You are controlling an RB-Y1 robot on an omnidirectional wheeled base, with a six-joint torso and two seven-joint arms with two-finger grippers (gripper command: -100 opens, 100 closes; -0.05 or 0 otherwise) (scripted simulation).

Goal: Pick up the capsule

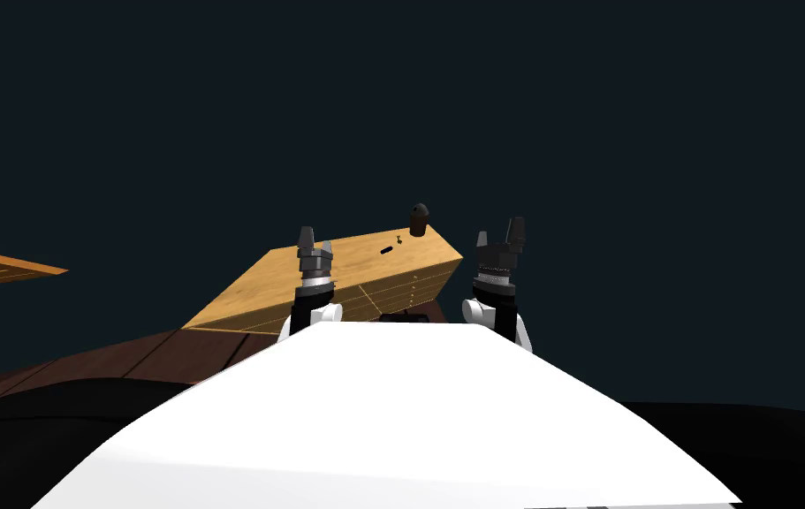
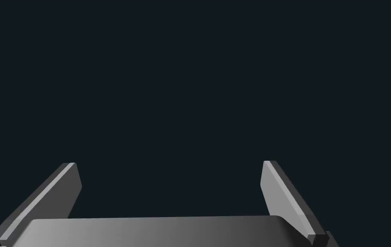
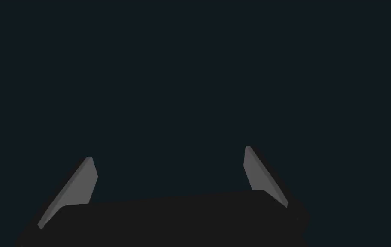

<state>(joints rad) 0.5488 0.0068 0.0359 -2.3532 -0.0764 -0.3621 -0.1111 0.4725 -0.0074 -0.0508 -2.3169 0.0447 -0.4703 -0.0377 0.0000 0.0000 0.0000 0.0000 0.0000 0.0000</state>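
Capsule [image 1: 385,251]: a small dark oblong lying flat on the wooden cabinet [image 1: 356,262], towards its far end. A tiny dark item [image 1: 399,238] lies just beside it and a dark domed object [image 1: 419,219] stands near. Judged light, stiff and smooth, so apt to roll; best pinched across its short middle. In the head view the left gripper [image 1: 307,237] and right gripper [image 1: 498,232] are raised, well apart from the capsule. The wrist views add that both pairs of fingers are spread wide, with nothing between them

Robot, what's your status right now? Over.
Left gripper and right gripper open, empty. Capsule lies on wooden cabinet top, ahead. Dark domed object stands beyond it.
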